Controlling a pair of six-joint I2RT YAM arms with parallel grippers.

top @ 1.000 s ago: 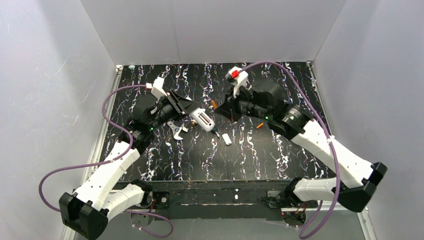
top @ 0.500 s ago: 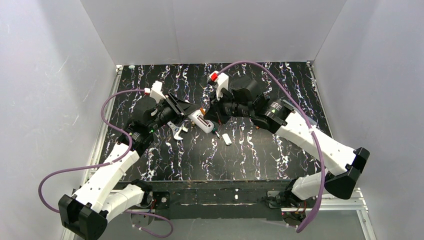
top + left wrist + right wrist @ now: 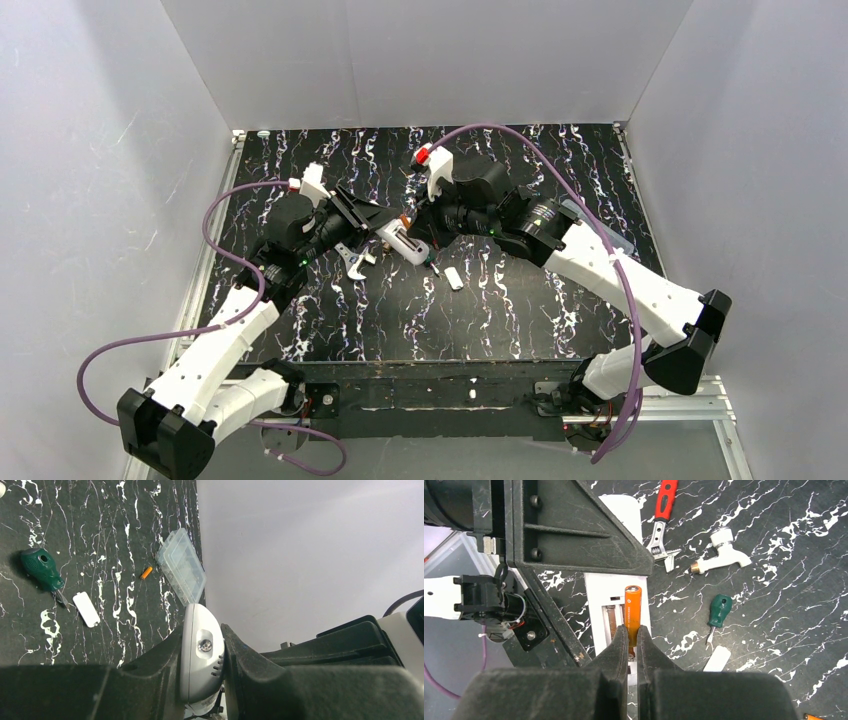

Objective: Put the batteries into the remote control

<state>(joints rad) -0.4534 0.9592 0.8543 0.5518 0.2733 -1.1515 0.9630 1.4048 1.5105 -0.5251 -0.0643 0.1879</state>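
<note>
Over mid-surface [image 3: 480, 320]: left pincer [image 3: 202, 645] clamped tight on the remote control [image 3: 594, 600], held aloft, recess facing the other arm. Right pincer [image 3: 632, 641] closed on one battery [image 3: 632, 607], poised lengthwise over the recess, not seated.

Risks, judged: remote may twist in its narrow grip if pressed hard. Battery may enter askew or wrong-poled, jam at an end contact, or pop out on release.

Count:
- clear box [image 3: 181, 566]: 1
- remote control: 1
- red wrench [image 3: 663, 510]: 1
- tap fitting [image 3: 724, 555]: 1
- screwdriver [image 3: 719, 611]: 1
- loose cover [image 3: 717, 658]: 1
- batteries: 2, one gripped, second battery [image 3: 146, 572] lying on the surface near the box
</note>
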